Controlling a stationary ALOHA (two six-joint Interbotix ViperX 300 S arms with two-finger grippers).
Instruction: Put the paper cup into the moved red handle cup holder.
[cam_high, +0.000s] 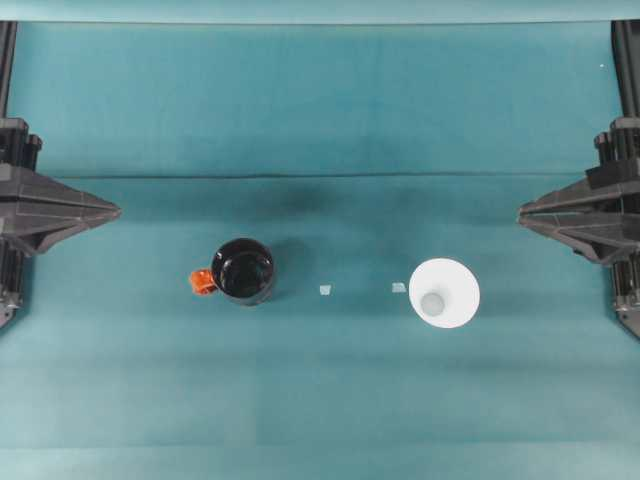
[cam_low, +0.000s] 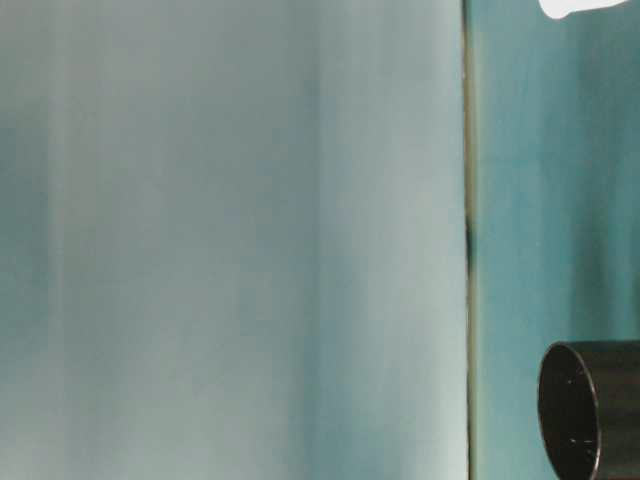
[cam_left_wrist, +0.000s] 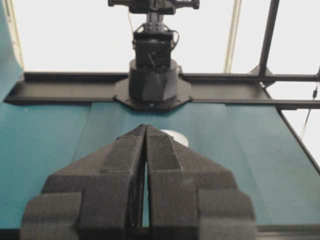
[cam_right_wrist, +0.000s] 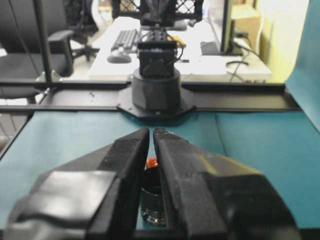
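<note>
- A plain white paper cup is seen upright on the teal desk, well apart from the glossy black holder with red-orange handle.
- The left gripper and right gripper are held together, empty, at opposite desk edges.

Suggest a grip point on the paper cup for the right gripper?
Probably the upper wall, just under the rim. The paper cup stands upright, mouth up, with bare cloth all round. Come in level from the right gripper's side. The taper narrows toward the base, so a high pinch should hold best.
</note>
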